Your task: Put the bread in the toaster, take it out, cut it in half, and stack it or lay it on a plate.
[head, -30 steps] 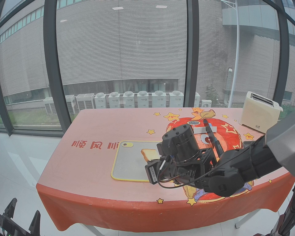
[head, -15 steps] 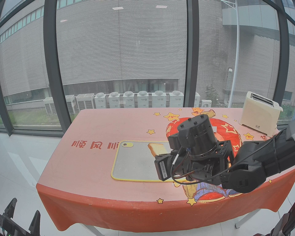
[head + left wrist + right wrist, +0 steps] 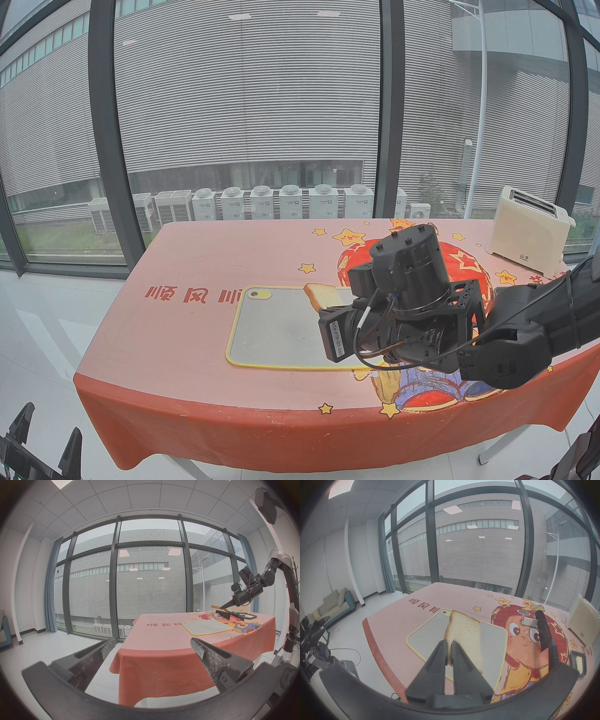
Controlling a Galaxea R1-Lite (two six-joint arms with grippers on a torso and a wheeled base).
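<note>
Gripping the bread point(image 3: 464, 633) above the cutting board point(image 3: 269, 331) near its far edge, right gripper point(image 3: 449, 644); left gripper point(image 3: 152, 642) wide.

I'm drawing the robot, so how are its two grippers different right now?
The right gripper is shut on the bread; the left gripper is open and empty. The right gripper is over the cutting board; the left gripper is away from the table. Both have two dark fingers.

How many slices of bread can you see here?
1. The slice is pinched in the right gripper, held above the cutting board. The toaster slots can't be seen into, so another could be hidden there.
</note>
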